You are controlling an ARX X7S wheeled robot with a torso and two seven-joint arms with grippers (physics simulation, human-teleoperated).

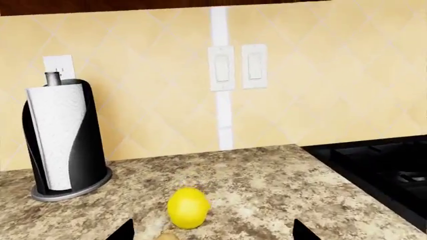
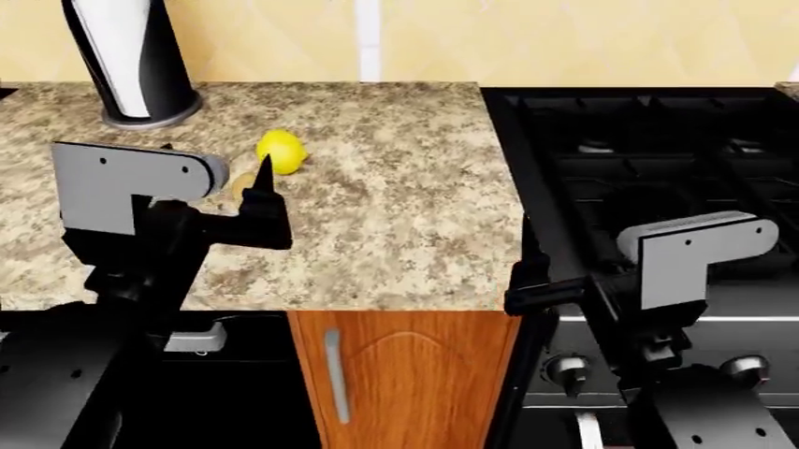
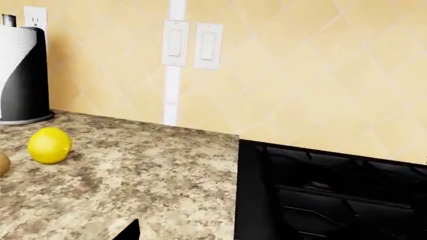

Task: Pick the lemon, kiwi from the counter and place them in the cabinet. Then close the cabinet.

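The yellow lemon [image 1: 189, 207] lies on the speckled granite counter [image 1: 267, 185], just beyond my left gripper [image 1: 213, 235] and slightly off its centre line. That gripper is open, its two dark fingertips wide apart with nothing between them. The tan kiwi [image 1: 167, 236] peeks in at the frame's edge, close in front of the lemon. In the head view the lemon [image 2: 283, 151] sits just past the left fingers [image 2: 265, 187], and the left arm partly covers the kiwi. My right gripper [image 3: 205, 235] hovers open over the counter's stove-side edge, with the lemon [image 3: 49, 145] and kiwi [image 3: 3, 164] far off to its side.
A paper-towel roll in a black holder [image 1: 63, 140] stands at the back of the counter. The black stove top [image 2: 649, 168] adjoins the counter on the right. A wooden cabinet door [image 2: 399, 374] with a metal handle is below the counter. Wall switches [image 1: 237, 67] are on the tiled backsplash.
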